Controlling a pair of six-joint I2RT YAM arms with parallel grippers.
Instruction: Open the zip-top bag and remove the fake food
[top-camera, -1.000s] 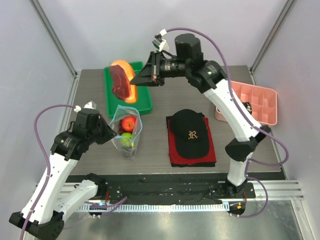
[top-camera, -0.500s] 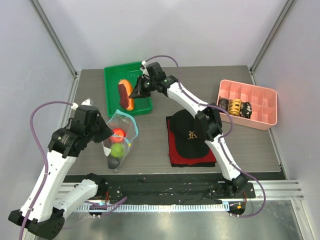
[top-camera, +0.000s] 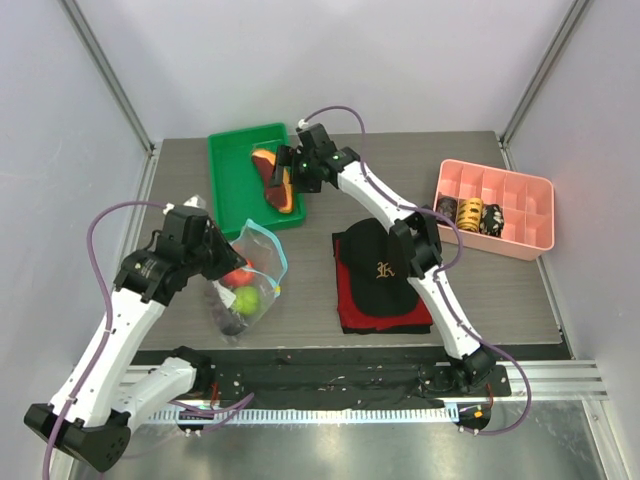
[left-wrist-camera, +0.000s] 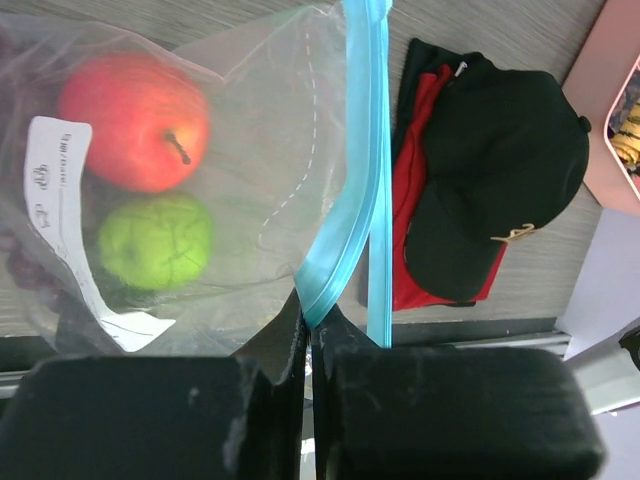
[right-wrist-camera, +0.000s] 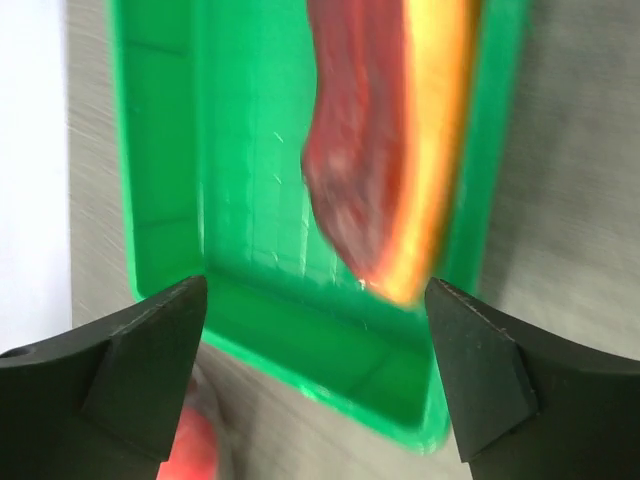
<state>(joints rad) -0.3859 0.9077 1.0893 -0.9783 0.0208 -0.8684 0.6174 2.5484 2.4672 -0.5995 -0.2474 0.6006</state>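
Grey table (top-camera: 470, 290). Toy bun (top-camera: 272, 176), airborne moments ago, now lies in green tray (top-camera: 228, 185); my right gripper (right-wrist-camera: 315, 290) hangs over it, jaws spread, empty. Meanwhile my left gripper (left-wrist-camera: 310, 350) pinches zip strip (left-wrist-camera: 350, 220) of zip-top bag (left-wrist-camera: 250, 190); apple (left-wrist-camera: 135, 120), green piece (left-wrist-camera: 155, 240) remain inside.

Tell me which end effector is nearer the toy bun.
Right. The right end effector hovers open just over the toy bun; the left end effector is apart, pinching the zip-top bag.

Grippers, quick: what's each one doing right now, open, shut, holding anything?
Left gripper: shut on the zip-top bag, at its blue zip strip.
Right gripper: open over the toy bun in the green tray, not gripping it.
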